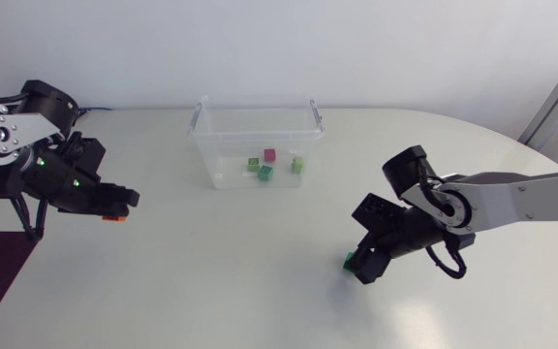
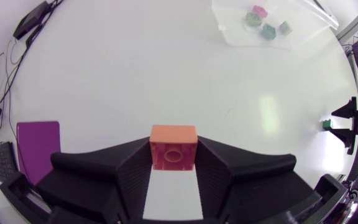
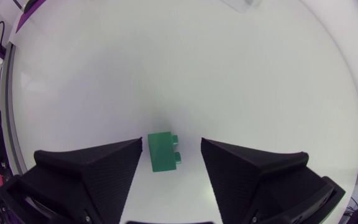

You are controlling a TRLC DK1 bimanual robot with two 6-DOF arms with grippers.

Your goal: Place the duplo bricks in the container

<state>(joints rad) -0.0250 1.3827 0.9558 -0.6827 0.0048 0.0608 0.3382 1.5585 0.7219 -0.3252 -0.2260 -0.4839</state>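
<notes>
Head view: my left hand (image 1: 122,206) hangs above the table (image 1: 221,291) near its left edge, with an orange brick (image 1: 114,218) at its tips. My right hand (image 1: 361,264) is down at the table on the right, and a green brick (image 1: 348,259) peeks out beside it. From here I cannot tell how wide it stands. The clear container (image 1: 201,136) sits mid-table at the far edge with four small bricks (image 1: 265,173) inside. Bare table lies between it and both hands.

Left wrist view: both fingers press the orange brick (image 2: 173,138) from either side, its hollow underside facing me. The container (image 2: 229,34) is well ahead, partly cut off.

Right wrist view: my fingers stand wide apart. The green brick (image 3: 162,151) lies flat between them, close to one finger and clear of the other. I cannot tell whether it touches.
</notes>
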